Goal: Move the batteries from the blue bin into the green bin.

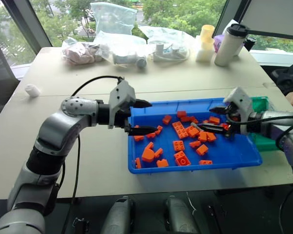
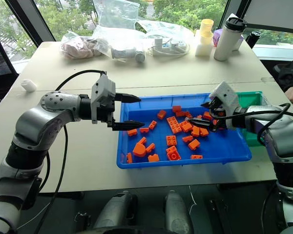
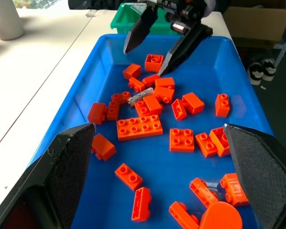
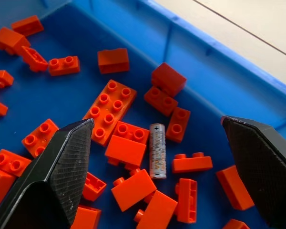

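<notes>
Pick-up step: right gripper (image 4: 157, 157), jaws spread and empty, poised above a slim grey-silver battery (image 4: 157, 150) lying among orange toy bricks (image 4: 110, 106) in the shallow blue plastic bin (image 4: 219, 57) — next, descend and close, avoiding bricks; left gripper (image 1: 139, 117) open, idle.

Office: pale meeting tables (image 1: 136, 83) beside big windows (image 1: 185, 12).

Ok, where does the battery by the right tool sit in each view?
Left eye view: a slim grey stick among the orange bricks, just left of the right tool.
Right eye view: cannot tell it apart.
Left wrist view: battery mid blue bin, just past the long brick.
Right wrist view: battery at centre.
Shared landmark: the long eight-stud orange brick near it.
</notes>
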Controlling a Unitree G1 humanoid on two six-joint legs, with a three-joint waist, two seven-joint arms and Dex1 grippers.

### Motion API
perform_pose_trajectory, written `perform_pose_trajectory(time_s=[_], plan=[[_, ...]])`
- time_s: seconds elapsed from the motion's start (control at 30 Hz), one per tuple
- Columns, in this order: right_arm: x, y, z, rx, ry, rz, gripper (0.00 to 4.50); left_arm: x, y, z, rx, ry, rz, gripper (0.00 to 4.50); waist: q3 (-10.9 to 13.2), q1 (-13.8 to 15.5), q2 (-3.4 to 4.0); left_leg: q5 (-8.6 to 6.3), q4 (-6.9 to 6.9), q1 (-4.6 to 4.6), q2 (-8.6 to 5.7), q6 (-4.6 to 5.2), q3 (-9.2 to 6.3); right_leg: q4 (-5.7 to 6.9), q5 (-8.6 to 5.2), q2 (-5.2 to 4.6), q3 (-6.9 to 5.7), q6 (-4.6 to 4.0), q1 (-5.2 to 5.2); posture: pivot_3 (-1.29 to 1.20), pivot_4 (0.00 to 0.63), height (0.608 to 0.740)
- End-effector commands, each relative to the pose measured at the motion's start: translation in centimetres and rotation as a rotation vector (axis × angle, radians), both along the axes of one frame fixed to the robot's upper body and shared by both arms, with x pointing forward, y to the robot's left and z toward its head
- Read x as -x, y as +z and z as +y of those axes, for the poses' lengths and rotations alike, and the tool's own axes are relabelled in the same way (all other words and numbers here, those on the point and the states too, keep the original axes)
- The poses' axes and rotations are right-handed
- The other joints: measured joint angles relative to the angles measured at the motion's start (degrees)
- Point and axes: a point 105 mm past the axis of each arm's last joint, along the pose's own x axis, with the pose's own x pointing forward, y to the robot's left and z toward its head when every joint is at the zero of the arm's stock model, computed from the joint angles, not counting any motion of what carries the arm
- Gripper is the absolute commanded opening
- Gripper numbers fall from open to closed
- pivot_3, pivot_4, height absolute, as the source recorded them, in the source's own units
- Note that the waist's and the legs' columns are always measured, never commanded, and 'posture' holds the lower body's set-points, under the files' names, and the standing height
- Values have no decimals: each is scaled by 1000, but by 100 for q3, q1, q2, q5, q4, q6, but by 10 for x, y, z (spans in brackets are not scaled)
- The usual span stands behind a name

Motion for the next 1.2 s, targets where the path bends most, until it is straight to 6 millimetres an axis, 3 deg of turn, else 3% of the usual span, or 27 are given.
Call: perform_pose_trajectory(time_s=[0.03, 0.37, 0.9, 1.1, 1.2], plan=[[0, 1, 4, 57, 48, -43, 4425, 8, 7, 0, -3, -24, -27, 4500, 0, 2, 0, 0, 0, 0, 0, 0, 0, 0, 0, 0, 0, 0, 0, 0, 150, 740], [-3, -14, 10, 90, 101, 1, 4425, 10, -3, 7, -43, 9, -24, 4500, 0, 5, -1, 0, 0, 0, 0, 0, 0, 0, 0, -1, 0, 0, 0, 0, 150, 740], [-5, -42, 23, 205, 185, 8, 4425, 7, -1, 4, -41, 11, -40, 4500, 0, 0, -1, 0, 0, 0, 0, 0, -1, 0, 0, 0, -1, 0, -1, 0, 150, 740], [-3, -48, 23, 237, 206, 23, 1720, 6, -1, 5, -41, 19, -39, 4500, 0, 2, -1, 0, 0, 1, 0, 0, -2, 0, 0, 1, -2, 0, 0, 0, 150, 740], [-3, -43, 23, 223, 201, 18, 1671, 6, -2, 5, -41, 21, -38, 4500, 0, 2, -1, 0, 0, 1, 0, 0, -3, 0, 0, 0, -3, 0, 1, 0, 150, 740]])
